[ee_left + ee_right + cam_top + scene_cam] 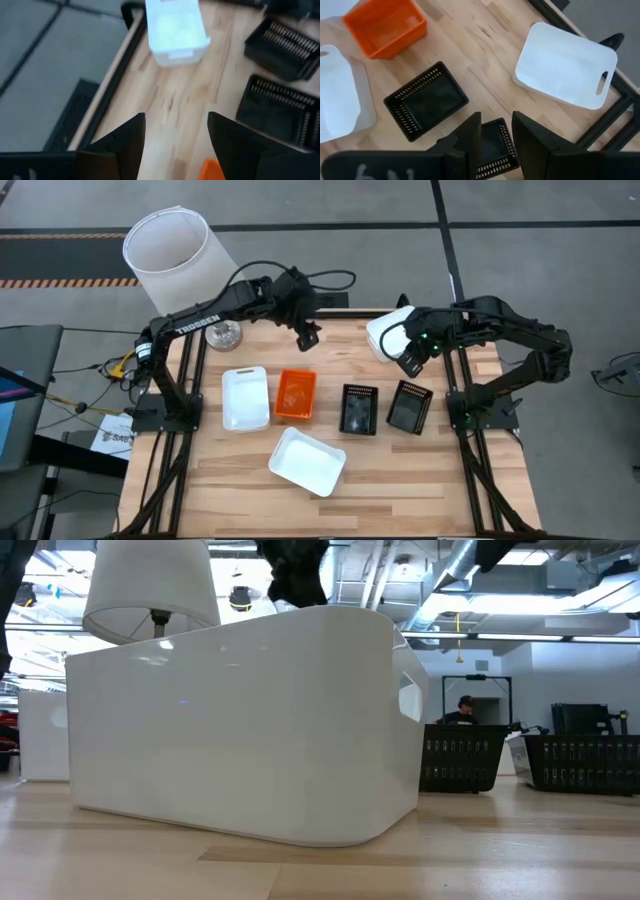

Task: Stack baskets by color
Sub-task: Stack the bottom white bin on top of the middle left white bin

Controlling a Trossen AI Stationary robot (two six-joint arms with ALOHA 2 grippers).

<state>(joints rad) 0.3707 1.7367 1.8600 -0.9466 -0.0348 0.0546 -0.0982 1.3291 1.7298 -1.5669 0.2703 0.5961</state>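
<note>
On the wooden table, a white basket [245, 397], an orange basket [295, 395] and two black baskets [360, 408] [408, 405] rest on their bottoms in a row. Another white basket [308, 460] lies nearer the front and fills the low view [250, 730]. A third white basket [175, 30] sits by the far edge. My left gripper [310, 335] [176, 120] hangs open above the bare wood beyond the orange basket. My right gripper [410, 362] [496, 117] hangs open over the right black basket [492, 145], with nothing between its fingers.
A big white lampshade [175, 250] stands off the table's far left corner, with a metal disc [225, 333] near it on the table. Bare wood lies at the near left and near right [430, 480]. A person [462, 710] shows far behind the table.
</note>
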